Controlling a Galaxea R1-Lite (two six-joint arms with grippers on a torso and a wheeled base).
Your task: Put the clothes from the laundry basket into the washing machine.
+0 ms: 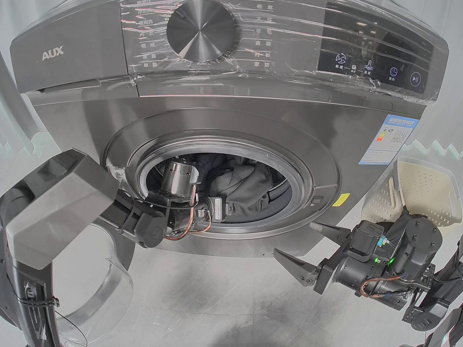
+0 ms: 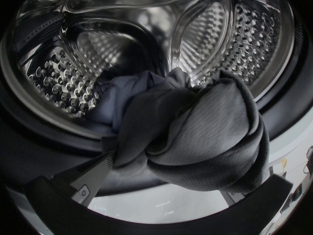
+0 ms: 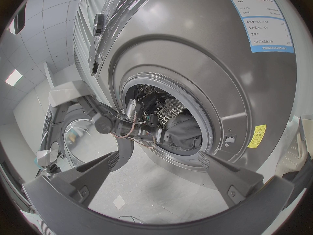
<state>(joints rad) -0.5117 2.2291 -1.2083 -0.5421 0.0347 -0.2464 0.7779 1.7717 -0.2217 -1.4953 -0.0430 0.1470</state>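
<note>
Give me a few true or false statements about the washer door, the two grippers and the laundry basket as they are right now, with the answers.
1. The washing machine has its door shut. False: the door stands open, swung out to the robot's left.
2. The left gripper is at the mouth of the drum, against a dark grey garment. True.
3. The right gripper has its jaws shut on a shirt. False: the jaws are open and hold nothing, low in front of the machine.
4. The laundry basket is on the robot's right of the machine. True.
</note>
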